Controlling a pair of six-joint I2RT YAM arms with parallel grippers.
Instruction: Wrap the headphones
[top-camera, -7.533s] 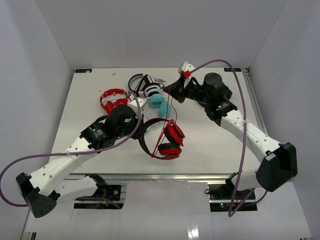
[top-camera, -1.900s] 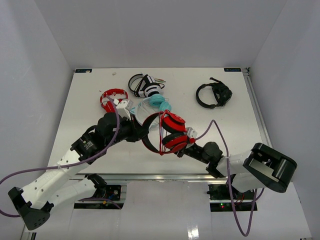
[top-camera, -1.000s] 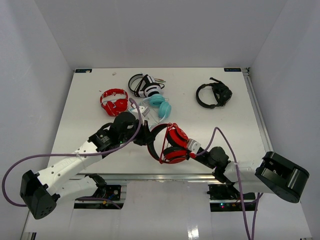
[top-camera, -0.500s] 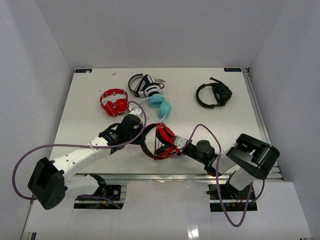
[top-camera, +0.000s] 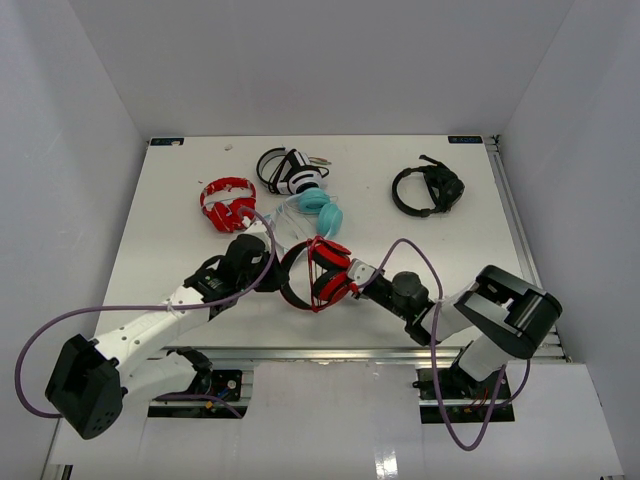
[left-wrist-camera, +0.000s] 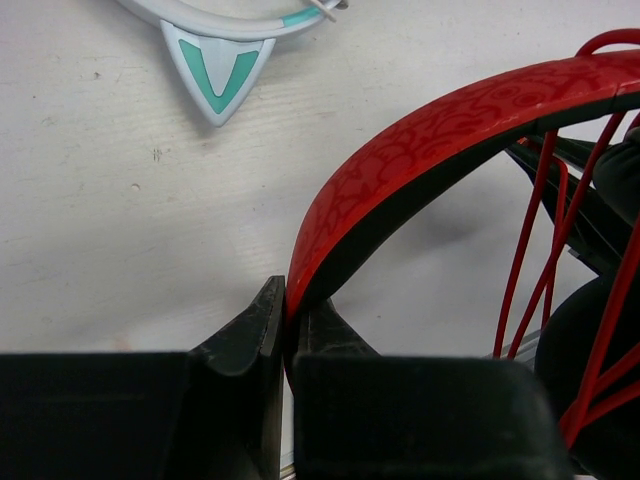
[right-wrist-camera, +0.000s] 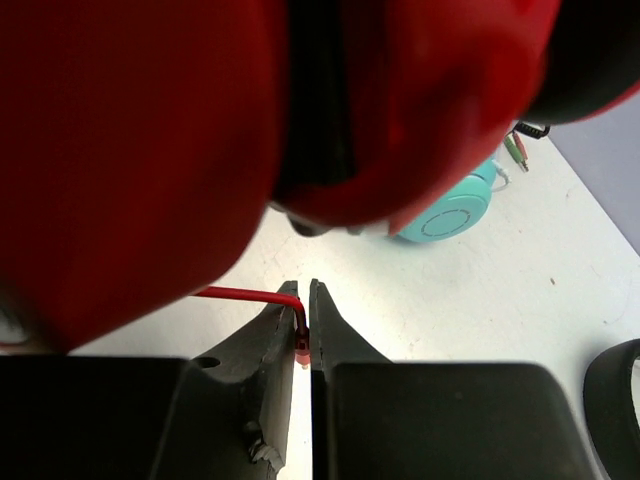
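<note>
Headphones (top-camera: 322, 272) are held from both sides: left hand (left-wrist-camera: 288, 310) clamps the headband (left-wrist-camera: 420, 130), right hand (right-wrist-camera: 303, 305) pinches the red cable (right-wrist-camera: 240, 294) close beside the ear cups (top-camera: 335, 284).

The table (top-camera: 165, 235) lies open along its left and right edges. The red pair (top-camera: 226, 203), white-and-black pair (top-camera: 290, 170) and teal pair (top-camera: 320, 210) crowd the far middle. The headphones (top-camera: 325, 278) block the near middle, the black headset (top-camera: 428, 190) the far right.
</note>
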